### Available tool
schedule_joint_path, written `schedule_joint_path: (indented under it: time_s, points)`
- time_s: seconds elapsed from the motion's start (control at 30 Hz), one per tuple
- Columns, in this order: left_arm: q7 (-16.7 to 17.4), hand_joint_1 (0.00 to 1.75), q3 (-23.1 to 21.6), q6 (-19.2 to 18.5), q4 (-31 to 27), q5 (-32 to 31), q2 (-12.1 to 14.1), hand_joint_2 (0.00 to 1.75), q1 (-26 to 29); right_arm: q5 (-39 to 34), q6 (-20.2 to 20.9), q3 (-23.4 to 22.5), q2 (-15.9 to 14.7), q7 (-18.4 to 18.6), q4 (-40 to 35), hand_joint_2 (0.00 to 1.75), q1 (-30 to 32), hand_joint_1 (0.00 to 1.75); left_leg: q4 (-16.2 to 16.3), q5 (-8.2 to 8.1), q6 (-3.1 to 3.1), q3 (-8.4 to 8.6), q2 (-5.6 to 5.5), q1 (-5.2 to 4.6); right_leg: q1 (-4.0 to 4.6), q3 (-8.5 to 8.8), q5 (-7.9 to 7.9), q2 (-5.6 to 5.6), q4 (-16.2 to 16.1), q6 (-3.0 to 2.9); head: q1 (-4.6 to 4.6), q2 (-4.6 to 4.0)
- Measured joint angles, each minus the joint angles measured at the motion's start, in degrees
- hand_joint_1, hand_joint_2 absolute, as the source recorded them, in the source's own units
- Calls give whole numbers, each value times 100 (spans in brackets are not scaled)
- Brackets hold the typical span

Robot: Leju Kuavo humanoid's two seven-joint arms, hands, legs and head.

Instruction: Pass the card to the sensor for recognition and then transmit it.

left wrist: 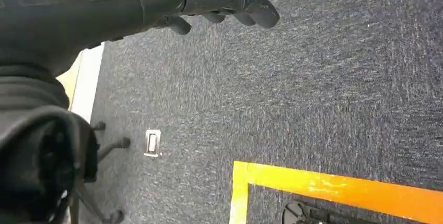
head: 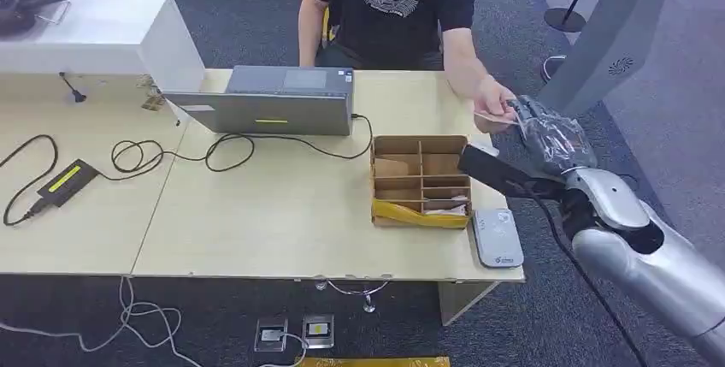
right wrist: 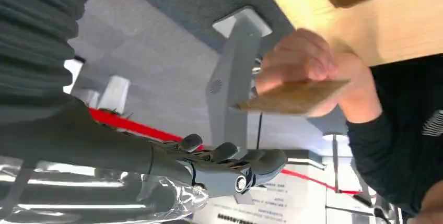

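Dark carpet [head: 256, 8] — pale wooden table [head: 256, 221].

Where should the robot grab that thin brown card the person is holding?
Grab the free end of the thin brown card, the part poking out past the person's hand. It is flat and thin, so the right hand should probably pinch its two wide faces between its fingers, coming from the side opposite the person's grip.

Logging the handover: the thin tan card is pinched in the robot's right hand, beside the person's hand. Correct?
No. The thin tan card is pinched in the person's hand; the robot's right hand lies beside it, fingers clear of the card. The right wrist view shows this.
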Motion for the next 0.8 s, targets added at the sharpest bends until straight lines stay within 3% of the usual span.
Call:
schedule_joint_path:
  time_s: [0.13, 0.2, 0.63, 0.67, 0.8]
  points:
    - [2, 0, -149, 2, -26, 48, 46, 0, 6, 1540, 372, 197, -79, 378, 44, 175, -36, 0, 1, 0, 0, 0, 4, 0, 0, -3, 1, 6, 0, -1, 2, -2]
    - [0, 0, -200, 4, -26, 85, 55, 0, 11, 1913, 409, 265, -129, 439, 57, 175, -53, 0, 1, -1, 0, 1, 10, 0, 0, -4, 3, 13, 0, -3, 0, -2]
    - [0, 0, -477, 39, -63, 276, 72, 0, 9, 2077, 254, 359, -98, 214, 339, 175, -41, 0, 1, -1, 0, -1, 16, 0, 0, -6, 4, 17, 1, -4, 2, 0]
    - [0, 0, -479, 39, -66, 280, 72, 0, 9, 2077, 221, 359, -87, 214, 363, 175, -43, 168, 1, -1, 0, -1, 16, 0, 0, -6, 4, 16, 1, -4, 0, 0]
    - [2, 0, -556, 37, -74, 306, 77, 0, 9, 1996, -13, 352, -48, 199, 485, 175, -42, 175, 1, -1, 0, -1, 16, 0, 0, -6, 4, 16, 1, -4, 2, 0]
